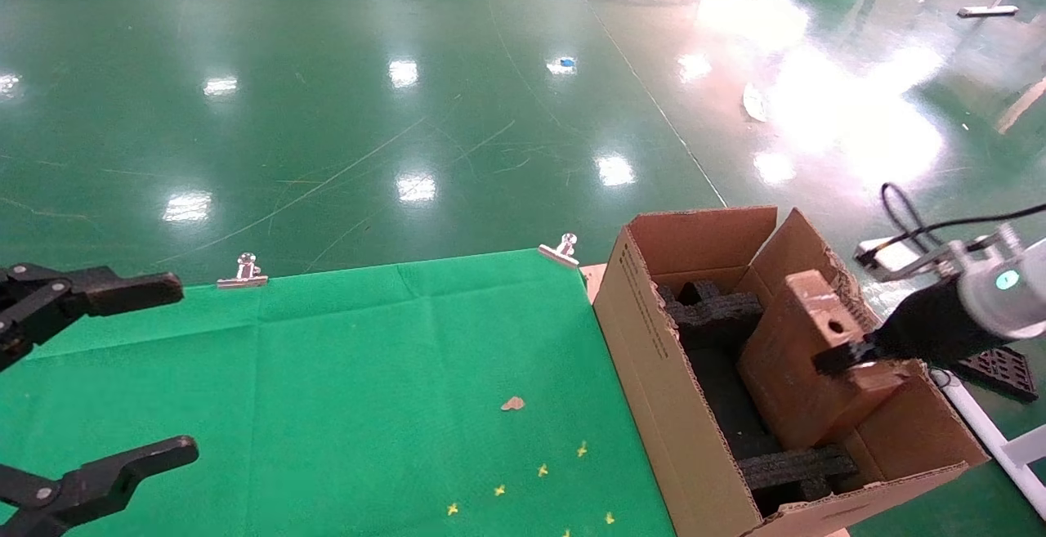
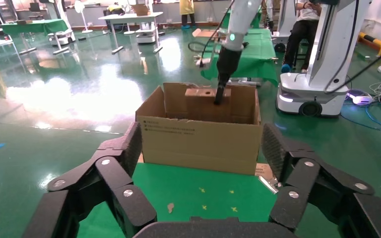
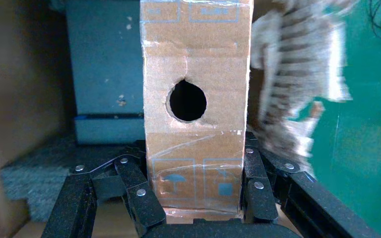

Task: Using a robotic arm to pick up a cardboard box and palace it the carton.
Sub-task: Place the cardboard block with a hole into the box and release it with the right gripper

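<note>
- The right gripper (image 1: 846, 355) is clamped on the small cardboard box (image 1: 805, 357), which hangs tilted over the open carton (image 1: 654, 357) at about four o'clock in the head view.
- Picking up looks done; lowering between the black foam inserts (image 1: 719, 308) and letting go remain.
- The left gripper (image 1: 98, 382) waits at nine o'clock over the green cloth (image 1: 368, 373), jaws wide and empty.

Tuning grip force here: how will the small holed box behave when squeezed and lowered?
The box, clamped by the right end effector, looks like thin, creased cardboard, so probably light and crushable. Its taped face may be slippery. Narrow and tall, it may tip against the foam in the carton.
</note>
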